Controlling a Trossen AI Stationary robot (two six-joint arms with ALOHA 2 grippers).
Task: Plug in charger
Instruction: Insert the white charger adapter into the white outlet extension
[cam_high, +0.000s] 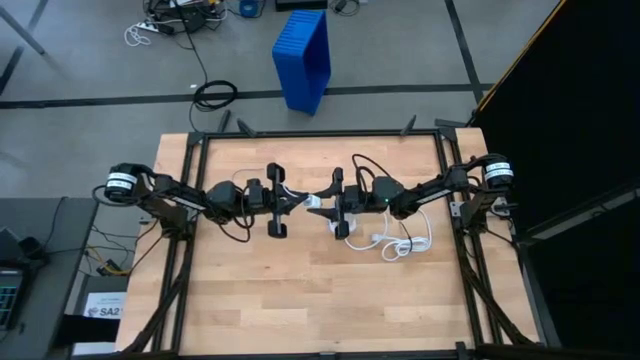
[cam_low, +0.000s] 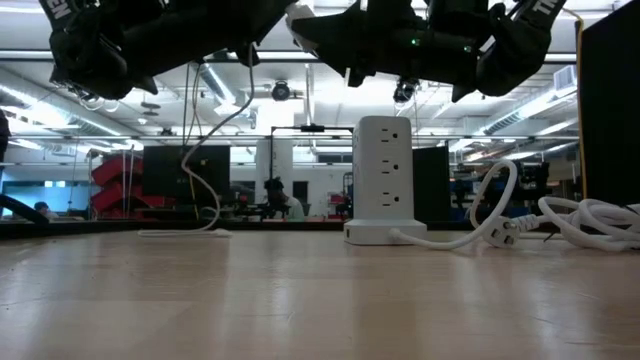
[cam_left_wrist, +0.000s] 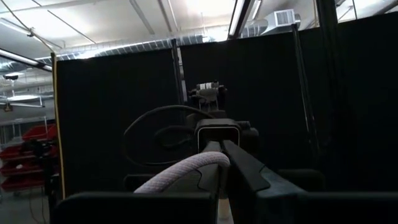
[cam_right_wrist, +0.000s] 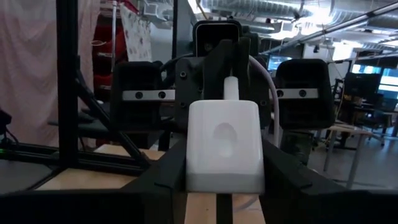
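Not plugged in yet. You've got the pale grey-white rounded power brick charger (cam_right_wrist: 224, 144) up off the light wooden counter (cam_high: 300, 290), in mid-air between the two arms above the counter's middle. The right gripper (cam_right_wrist: 224, 186) has its fingers clenched on the brick's sides, one dark finger each flank, face toward the wrist camera. The left gripper (cam_high: 290, 203) is directly opposite; its fingers look closed on the thick white cord (cam_left_wrist: 186, 171) where it leaves the brick. The white power strip tower (cam_low: 385, 180) stands on the counter below, sockets free. Left to do: line up and insert.
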